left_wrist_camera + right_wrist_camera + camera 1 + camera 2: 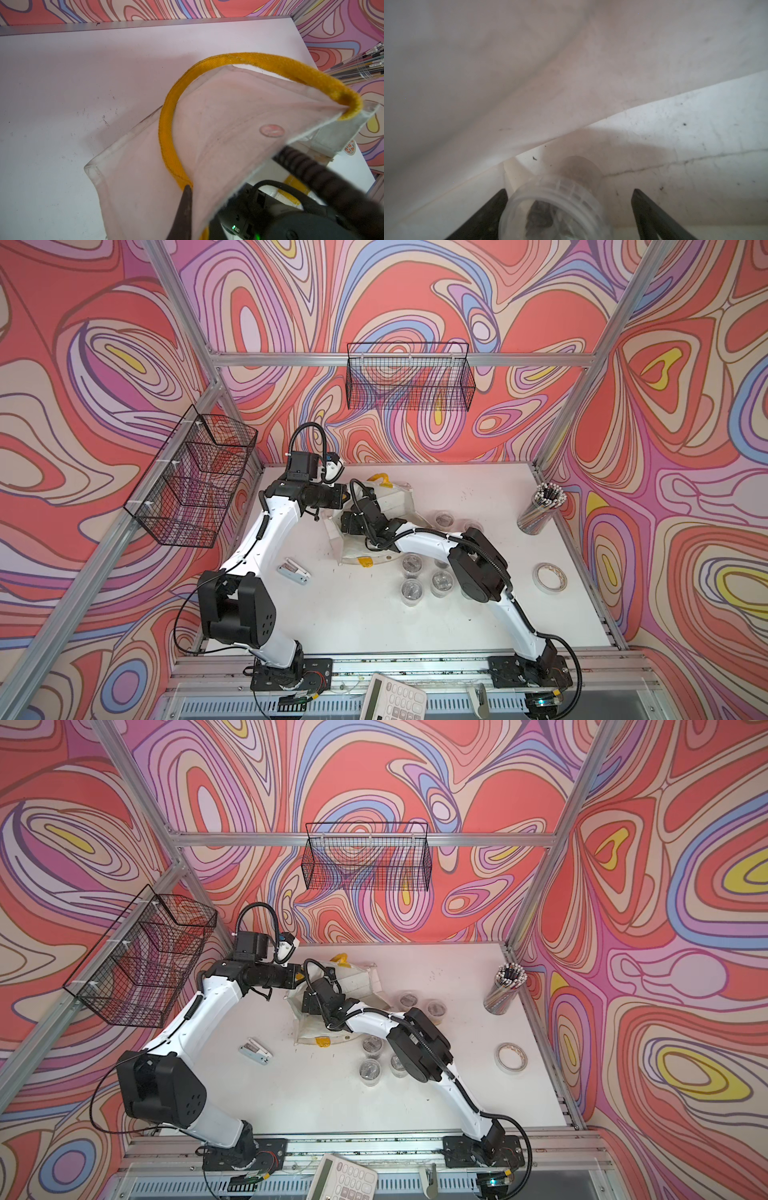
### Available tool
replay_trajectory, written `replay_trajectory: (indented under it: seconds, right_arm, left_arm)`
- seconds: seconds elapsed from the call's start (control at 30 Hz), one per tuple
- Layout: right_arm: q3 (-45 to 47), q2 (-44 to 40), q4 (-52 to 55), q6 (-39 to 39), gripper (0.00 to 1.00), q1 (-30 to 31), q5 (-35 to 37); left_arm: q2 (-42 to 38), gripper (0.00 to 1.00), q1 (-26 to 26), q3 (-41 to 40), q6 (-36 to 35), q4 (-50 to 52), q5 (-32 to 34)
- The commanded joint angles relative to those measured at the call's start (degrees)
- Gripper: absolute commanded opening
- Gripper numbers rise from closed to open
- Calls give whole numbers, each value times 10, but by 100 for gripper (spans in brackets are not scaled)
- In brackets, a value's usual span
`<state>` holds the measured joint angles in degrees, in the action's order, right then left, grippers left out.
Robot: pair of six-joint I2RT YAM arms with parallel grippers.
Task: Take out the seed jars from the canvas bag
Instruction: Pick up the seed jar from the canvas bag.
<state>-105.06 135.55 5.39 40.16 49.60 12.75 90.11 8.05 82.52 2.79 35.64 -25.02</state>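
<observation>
The canvas bag (395, 497) (358, 978) lies on its side at the back middle of the table, with its yellow handle (259, 60) raised. My left gripper (192, 188) is shut on the canvas bag's upper edge beside the handle and holds the mouth up. The right wrist (352, 523) reaches into that mouth. Inside, my right gripper (570, 193) is open around one seed jar (550, 212) lying on its side, close to one finger (500, 201) and apart from the other. Several seed jars (411, 589) (370, 1070) stand on the table right of the bag, in both top views.
A clear cup of pencils (540, 510) stands at the back right, with a tape roll (550, 577) nearer the front. A stapler (294, 571) lies left of the bag. A calculator (392, 697) sits on the front rail. Wire baskets (409, 377) (195, 481) hang on the walls.
</observation>
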Motion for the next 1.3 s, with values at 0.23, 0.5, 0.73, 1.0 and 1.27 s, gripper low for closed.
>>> replay_trajectory:
  seconds: [0.23, 0.5, 0.73, 1.0, 1.27]
  right_arm:
    - [-38, 32, 40, 11, 82, 3, 38]
    - [-22, 13, 36, 6, 60, 4, 37]
    - [13, -46, 20, -16, 54, 3, 43]
    - [62, -137, 16, -51, 52, 3, 60]
    - [115, -244, 36, -85, 52, -3, 65]
  left_arm:
    - [2, 0, 1, 20, 6, 20, 15]
    - [-1, 0, -4, 14, 13, 12, 34]
    - [2, 0, -10, 8, 22, 9, 45]
    - [14, 0, -20, 10, 31, 14, 47]
    - [46, 0, -37, 21, 46, 26, 39]
